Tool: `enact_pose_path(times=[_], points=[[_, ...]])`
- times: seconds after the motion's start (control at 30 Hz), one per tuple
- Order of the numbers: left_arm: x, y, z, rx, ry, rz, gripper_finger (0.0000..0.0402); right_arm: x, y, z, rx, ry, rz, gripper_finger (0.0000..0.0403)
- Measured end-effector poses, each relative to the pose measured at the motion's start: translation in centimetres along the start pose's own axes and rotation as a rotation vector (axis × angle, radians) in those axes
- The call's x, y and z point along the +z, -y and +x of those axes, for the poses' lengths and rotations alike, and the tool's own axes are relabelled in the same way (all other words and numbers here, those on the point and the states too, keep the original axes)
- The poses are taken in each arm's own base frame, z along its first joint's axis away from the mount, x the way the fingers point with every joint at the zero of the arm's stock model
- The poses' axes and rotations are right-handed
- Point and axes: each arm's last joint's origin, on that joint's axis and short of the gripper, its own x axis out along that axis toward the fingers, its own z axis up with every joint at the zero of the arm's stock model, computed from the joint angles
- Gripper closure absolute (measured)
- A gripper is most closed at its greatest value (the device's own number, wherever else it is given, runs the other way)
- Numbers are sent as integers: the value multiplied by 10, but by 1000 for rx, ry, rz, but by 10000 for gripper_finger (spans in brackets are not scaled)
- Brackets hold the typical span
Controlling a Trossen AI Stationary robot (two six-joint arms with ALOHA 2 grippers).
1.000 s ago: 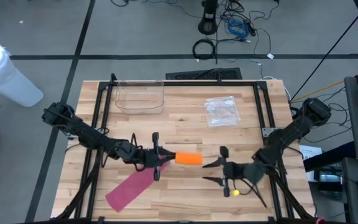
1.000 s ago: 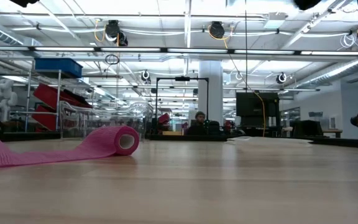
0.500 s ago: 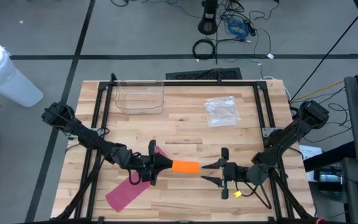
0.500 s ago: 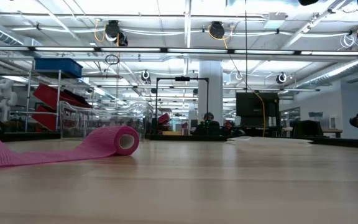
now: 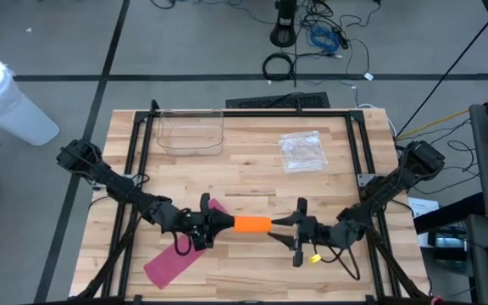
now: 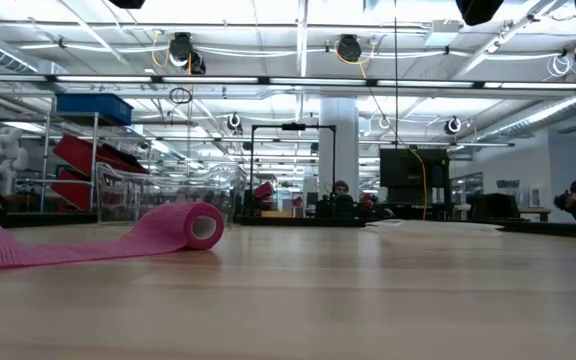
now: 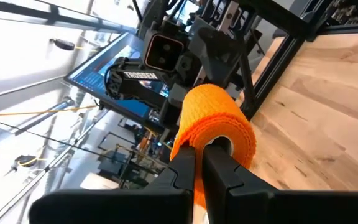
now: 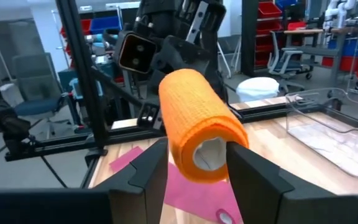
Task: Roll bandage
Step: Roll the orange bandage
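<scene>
A pale butcher-block table (image 5: 252,182) with a black frame along its edges stands on a grey floor strewn with cables. The orange bandage roll (image 5: 252,224) hangs above the front middle of the table, lying sideways between the 2 arms. The left gripper (image 5: 213,224) pinches one end, its fingers (image 7: 219,174) shut tight on the wall of the roll's core. The right gripper (image 5: 288,230) meets the other end, its 2 fingers (image 8: 253,171) standing apart at either side of the roll; whether they press it cannot be told.

Under the left arm a pink bandage (image 5: 180,252) lies partly unrolled, its strip running toward the front left corner. A clear plastic tray (image 5: 191,132) sits at the back left, a clear bag (image 5: 302,151) at the back right. A white bin (image 5: 7,97) stands on the floor beyond the left edge.

Across the tabletop the room opens into a bright hall with ceiling lamps, red and blue shelving, monitors and a seated person (image 6: 341,190) far off.
</scene>
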Motion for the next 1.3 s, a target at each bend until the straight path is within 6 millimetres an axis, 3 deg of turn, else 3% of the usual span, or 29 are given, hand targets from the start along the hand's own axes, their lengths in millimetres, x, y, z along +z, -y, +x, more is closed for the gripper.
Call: enact_pose_path(times=[0.73, 0.9, 1.13, 1.23, 1.3], points=[[-2, -1, 0, 40, -72, 14, 391, 1, 6, 7, 26, -6, 68, 259], [-2, -2, 0, 44, -71, 10, 391, 2, 12, 14, 69, -15, 68, 294], [-7, -4, 2, 61, -92, -104, 391, 2, 15, 18, 96, -22, 13, 375], [-8, -4, 2, 64, -91, -212, 391, 2, 15, 18, 98, -18, -60, 394], [-7, -4, 2, 79, -88, -372, 391, 2, 14, 17, 76, -14, -103, 395]])
